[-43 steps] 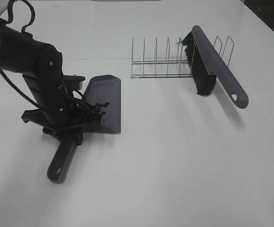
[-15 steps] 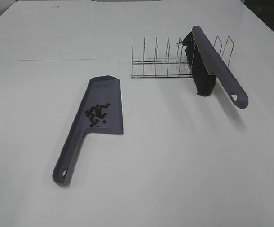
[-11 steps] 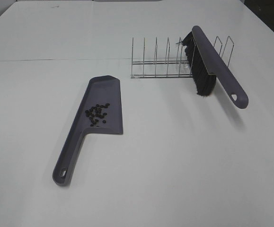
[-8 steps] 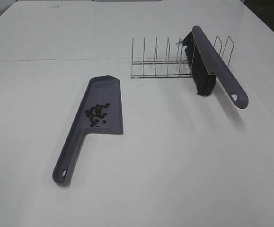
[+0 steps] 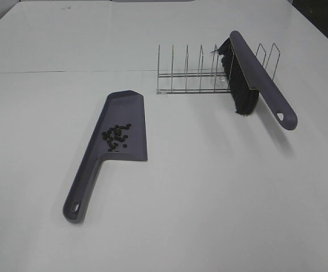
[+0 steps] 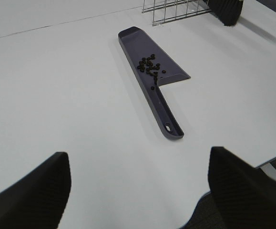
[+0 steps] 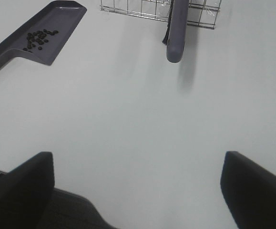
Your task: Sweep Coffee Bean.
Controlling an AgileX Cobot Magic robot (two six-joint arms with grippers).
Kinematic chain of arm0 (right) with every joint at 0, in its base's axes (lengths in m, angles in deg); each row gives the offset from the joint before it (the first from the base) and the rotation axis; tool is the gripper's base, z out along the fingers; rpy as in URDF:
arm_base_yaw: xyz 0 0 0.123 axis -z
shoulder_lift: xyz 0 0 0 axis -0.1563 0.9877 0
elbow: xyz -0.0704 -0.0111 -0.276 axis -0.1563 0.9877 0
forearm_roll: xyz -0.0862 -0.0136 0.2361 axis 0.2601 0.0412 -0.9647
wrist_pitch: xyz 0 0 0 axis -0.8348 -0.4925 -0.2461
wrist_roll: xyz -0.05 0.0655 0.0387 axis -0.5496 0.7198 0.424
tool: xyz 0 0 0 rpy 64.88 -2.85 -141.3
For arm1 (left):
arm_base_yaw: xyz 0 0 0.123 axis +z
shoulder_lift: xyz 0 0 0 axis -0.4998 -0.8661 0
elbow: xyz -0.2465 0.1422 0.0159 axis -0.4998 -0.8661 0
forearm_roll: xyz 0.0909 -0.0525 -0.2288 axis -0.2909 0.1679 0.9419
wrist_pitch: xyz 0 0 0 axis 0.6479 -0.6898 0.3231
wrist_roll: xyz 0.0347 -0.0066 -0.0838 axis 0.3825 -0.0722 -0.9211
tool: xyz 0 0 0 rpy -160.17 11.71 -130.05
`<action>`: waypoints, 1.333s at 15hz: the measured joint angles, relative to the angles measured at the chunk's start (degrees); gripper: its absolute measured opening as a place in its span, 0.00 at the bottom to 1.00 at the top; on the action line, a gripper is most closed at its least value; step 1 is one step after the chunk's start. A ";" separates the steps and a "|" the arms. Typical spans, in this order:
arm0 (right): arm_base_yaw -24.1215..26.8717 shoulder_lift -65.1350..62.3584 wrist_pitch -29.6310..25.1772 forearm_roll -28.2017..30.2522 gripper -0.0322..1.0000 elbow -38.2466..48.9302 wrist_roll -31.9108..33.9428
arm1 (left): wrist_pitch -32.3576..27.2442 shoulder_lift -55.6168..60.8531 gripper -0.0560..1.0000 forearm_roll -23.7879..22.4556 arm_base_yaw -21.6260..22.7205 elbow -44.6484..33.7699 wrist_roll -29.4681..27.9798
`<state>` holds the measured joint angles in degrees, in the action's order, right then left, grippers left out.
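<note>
Coffee bean (image 5: 116, 137) cluster gathered in dustpan (image 5: 131, 107) tray, near wire rack (image 5: 186, 76) propping brush (image 5: 260, 79) upright for storage; left gripper (image 6: 138, 191) and right gripper (image 7: 138, 186) spread wide, holding nothing.

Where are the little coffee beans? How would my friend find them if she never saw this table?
On the white table, find the wire rack with the brush leaning in it, then the grey dustpan lying flat beside it. The coffee beans sit inside its pan, near the handle. They are the only tiny dark specks here.
</note>
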<state>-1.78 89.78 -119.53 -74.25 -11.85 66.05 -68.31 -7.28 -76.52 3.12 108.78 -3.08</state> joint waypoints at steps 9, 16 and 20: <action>10.94 -6.53 0.17 -0.17 0.84 0.00 0.00 | 0.00 0.00 0.76 0.17 22.52 0.00 0.06; 10.94 -6.76 0.11 -0.17 0.84 0.00 0.00 | 0.06 2.86 0.76 0.23 22.75 0.00 0.23; 10.94 -6.76 0.11 -0.17 0.84 0.00 0.00 | 0.06 2.86 0.76 0.23 22.75 0.00 0.23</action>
<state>9.16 83.02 -119.41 -74.42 -11.85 66.05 -68.25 -4.42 -76.30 25.86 108.78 -2.85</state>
